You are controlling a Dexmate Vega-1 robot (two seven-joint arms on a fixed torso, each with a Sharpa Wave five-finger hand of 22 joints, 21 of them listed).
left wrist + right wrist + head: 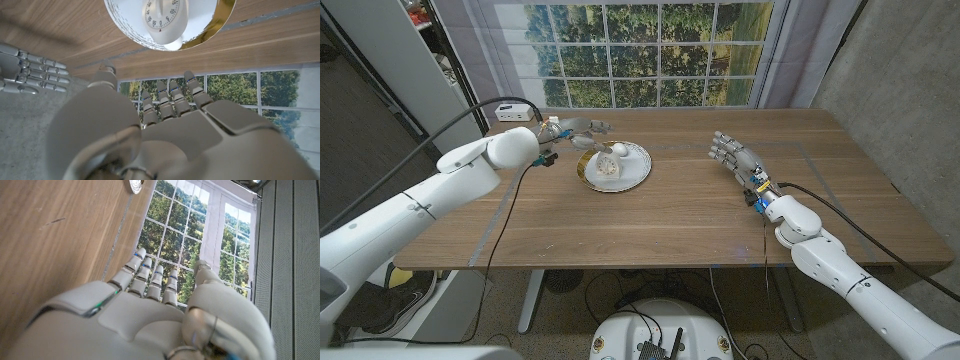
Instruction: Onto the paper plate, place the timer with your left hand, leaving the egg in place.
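left hand [570,131]: empty, fingers apart | timer [608,168]: on paper plate [638,170], just beside fingertips

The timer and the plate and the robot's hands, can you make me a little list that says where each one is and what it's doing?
timer: white, sits on the paper plate, dial showing
paper plate: white with a gold rim, on the wooden table
egg: white, on the plate's far side, beside the timer
left hand: by the plate's far left edge, fingers spread, holding nothing
right hand: on the table's right side, away from the plate, fingers out straight, holding nothing
wooden table: brown, under everything
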